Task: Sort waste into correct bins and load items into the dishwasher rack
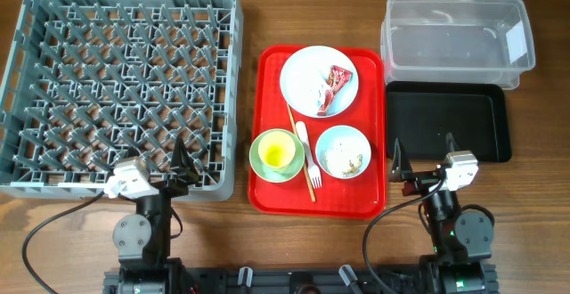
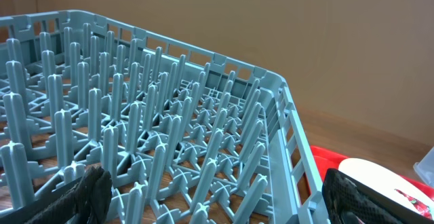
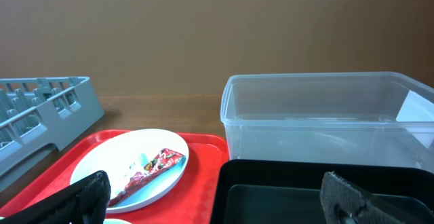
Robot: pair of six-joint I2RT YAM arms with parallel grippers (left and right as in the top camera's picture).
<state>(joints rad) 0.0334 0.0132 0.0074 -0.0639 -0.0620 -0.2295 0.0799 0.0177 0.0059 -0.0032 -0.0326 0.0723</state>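
Note:
The grey dishwasher rack [image 1: 223, 89] stands at the left. On the red tray [image 1: 272, 107] lie the pale-blue plate [image 1: 307, 67] with the red wrapper [image 1: 338, 82] and white tissue [image 1: 312, 95], the pale-green bowl [image 1: 260, 154] holding the yellow cup [image 1: 278, 154], the small blue bowl [image 1: 343, 151] with food scraps, the white fork [image 1: 307, 151] and the wooden stick [image 1: 299, 147]. The clear tub [image 1: 454, 44] and black tray [image 1: 445, 120] are at the right. My left gripper [image 1: 184, 165] is open over the rack's near right corner [image 2: 135, 129]. My right gripper [image 1: 423, 159] is open above the black tray's near edge [image 3: 271, 190].
The red tray sits between the rack and the two bins. In the right wrist view the plate with the wrapper [image 3: 152, 166] lies ahead to the left and the clear tub [image 3: 325, 122] stands behind the black tray. Bare wood shows along the front edge.

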